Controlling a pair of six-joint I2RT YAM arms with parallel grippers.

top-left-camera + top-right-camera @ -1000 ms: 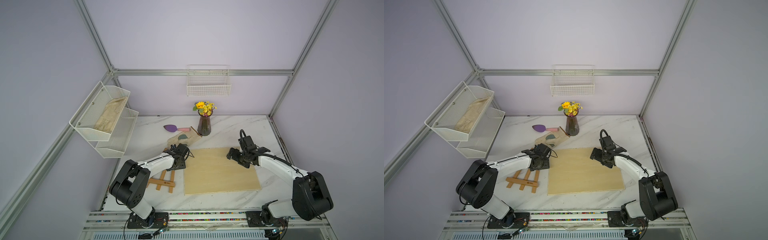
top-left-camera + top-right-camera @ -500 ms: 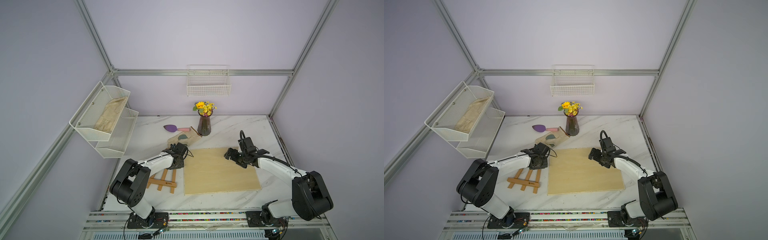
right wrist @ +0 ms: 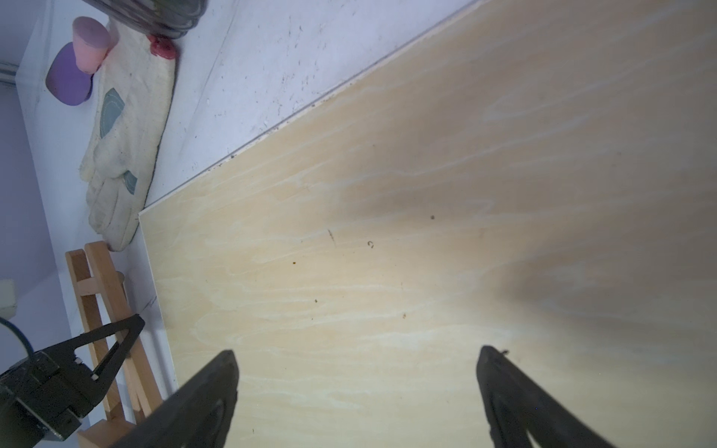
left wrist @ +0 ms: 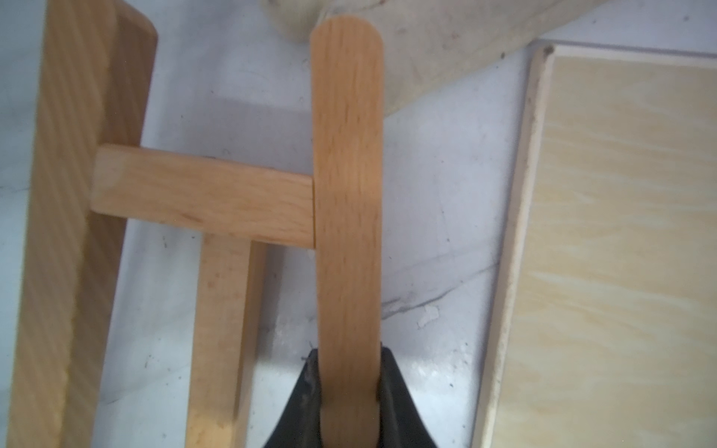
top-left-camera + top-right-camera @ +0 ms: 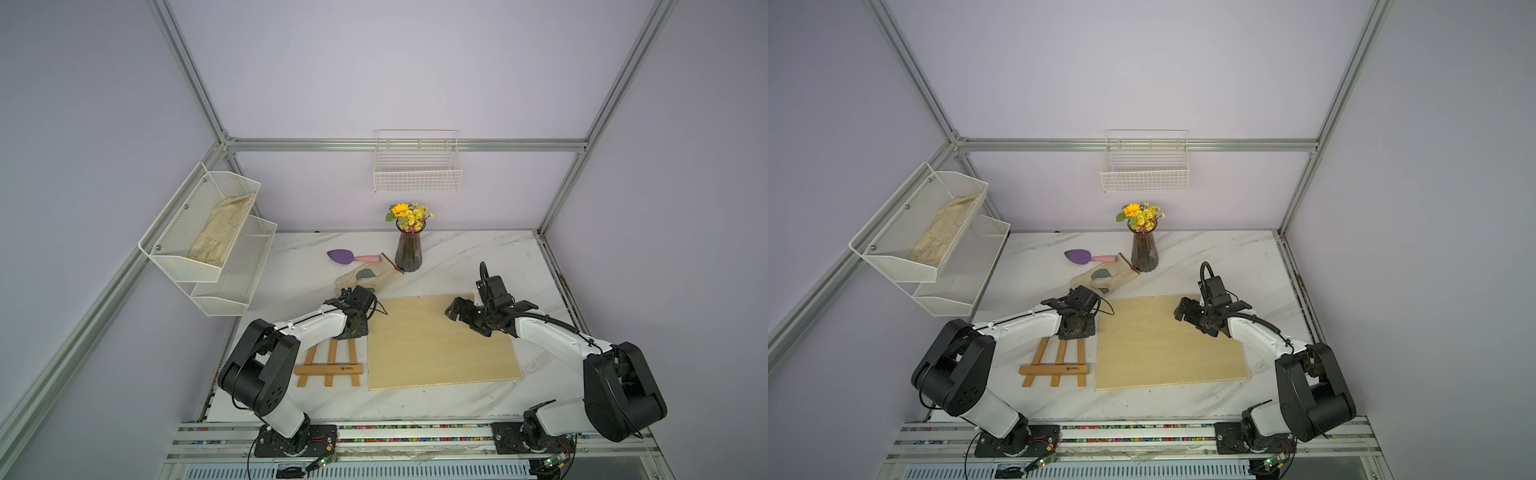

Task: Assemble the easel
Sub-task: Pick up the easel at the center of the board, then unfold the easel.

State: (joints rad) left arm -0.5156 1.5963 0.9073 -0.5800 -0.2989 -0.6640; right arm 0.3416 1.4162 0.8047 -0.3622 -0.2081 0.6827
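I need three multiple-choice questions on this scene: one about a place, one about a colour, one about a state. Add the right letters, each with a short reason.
1. Where does the easel lie?
A) on the board
B) on the table, beside the board
C) held in the air

2. What colour is the trowel blade?
A) green
B) purple
C) red

3. How is the left gripper?
A) shut on an easel leg
B) wide open, empty
C) out of sight

Answers:
1 B, its slats rest on the marble, apart from the board's edge.
2 B, the blade is plainly purple.
3 A, the wrist view shows it clamped around the leg.
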